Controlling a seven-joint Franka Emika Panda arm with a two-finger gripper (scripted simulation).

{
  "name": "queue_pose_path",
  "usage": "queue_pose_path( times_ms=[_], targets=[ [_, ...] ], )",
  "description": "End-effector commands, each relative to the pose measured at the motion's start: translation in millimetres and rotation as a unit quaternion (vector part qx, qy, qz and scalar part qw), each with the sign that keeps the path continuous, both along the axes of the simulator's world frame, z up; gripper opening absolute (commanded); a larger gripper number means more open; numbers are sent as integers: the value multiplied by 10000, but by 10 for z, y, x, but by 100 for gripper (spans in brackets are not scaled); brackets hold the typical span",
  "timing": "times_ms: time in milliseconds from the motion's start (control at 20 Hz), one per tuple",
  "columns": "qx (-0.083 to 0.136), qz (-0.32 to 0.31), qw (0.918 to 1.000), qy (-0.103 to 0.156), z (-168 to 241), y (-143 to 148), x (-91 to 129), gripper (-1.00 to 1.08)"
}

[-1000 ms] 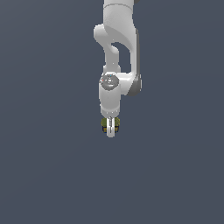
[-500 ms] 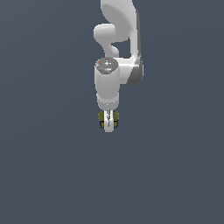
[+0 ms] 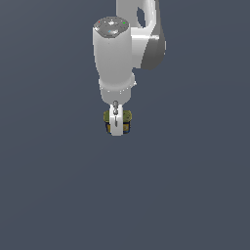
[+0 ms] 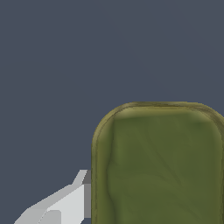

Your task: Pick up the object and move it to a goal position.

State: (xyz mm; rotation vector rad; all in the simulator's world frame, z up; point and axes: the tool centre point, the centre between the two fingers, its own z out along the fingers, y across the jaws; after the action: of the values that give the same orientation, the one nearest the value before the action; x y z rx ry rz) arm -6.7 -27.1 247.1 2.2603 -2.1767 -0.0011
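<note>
Olive can (image 3: 125, 117) sits between the fingers of gripper (image 3: 116, 128), clamped on it | step: carrying, lifted it seems | next: steady travel to goal, unseen here.

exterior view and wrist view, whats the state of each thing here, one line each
end effector: pointing straight down, shut on the can, one finger against its side
can: olive-green and yellow, upright, gripped between the fingers; whether it rests on the surface or hangs clear cannot be told
arm: reaching down from the top of the exterior view
</note>
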Motion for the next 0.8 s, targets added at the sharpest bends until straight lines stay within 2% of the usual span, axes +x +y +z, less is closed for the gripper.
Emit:
queue_pose_path(
  times_ms=[0,400,750],
  targets=[
    [0,0,10000,-16,289,-28,51,-100],
    [2,6,10000,-15,1020,-92,202,-100],
    [6,11,10000,-15,1383,-123,292,-100]
  ],
)
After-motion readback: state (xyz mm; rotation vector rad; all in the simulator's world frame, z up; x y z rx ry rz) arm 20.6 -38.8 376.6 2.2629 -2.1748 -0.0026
